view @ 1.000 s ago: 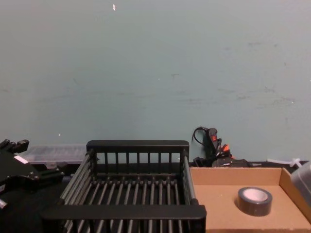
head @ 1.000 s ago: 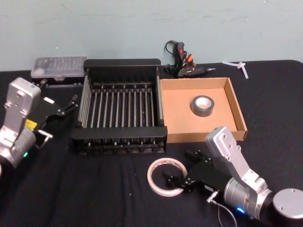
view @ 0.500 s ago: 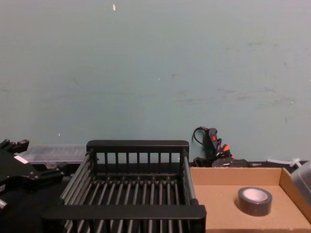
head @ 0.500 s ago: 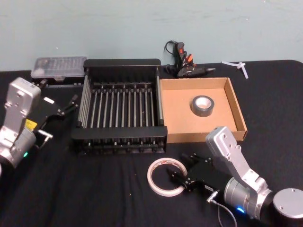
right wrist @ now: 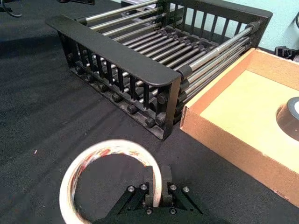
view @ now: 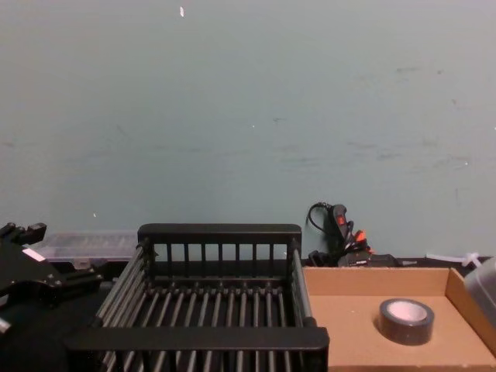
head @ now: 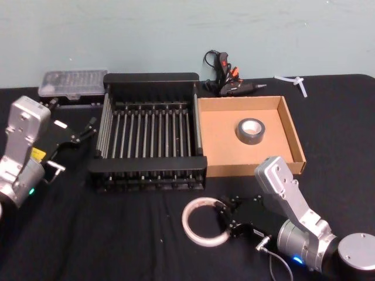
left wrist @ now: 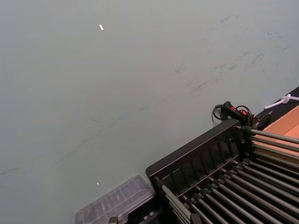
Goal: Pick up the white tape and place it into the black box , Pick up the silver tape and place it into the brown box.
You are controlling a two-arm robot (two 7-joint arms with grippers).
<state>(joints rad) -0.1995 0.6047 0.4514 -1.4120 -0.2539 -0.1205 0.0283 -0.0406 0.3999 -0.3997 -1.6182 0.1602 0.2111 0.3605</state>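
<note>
Currently your right gripper (right wrist: 156, 186) has its fingers closed on the wall of the white tape (right wrist: 100, 156), one inside the ring, one outside. Beyond it stands the black box (head: 151, 172); the silver tape (head: 251, 130) lies in the brown box (head: 293, 132). Your left gripper (head: 88, 129), fingers wide open, hangs empty beside the black box.

Right arm low and reaching leftward; left arm parked at the side.
The right gripper (head: 222, 214) has its fingers (right wrist: 166, 179) clamped together on what it holds; the left gripper (head: 82, 133) points inward with fingers apart, holding nothing.
</note>
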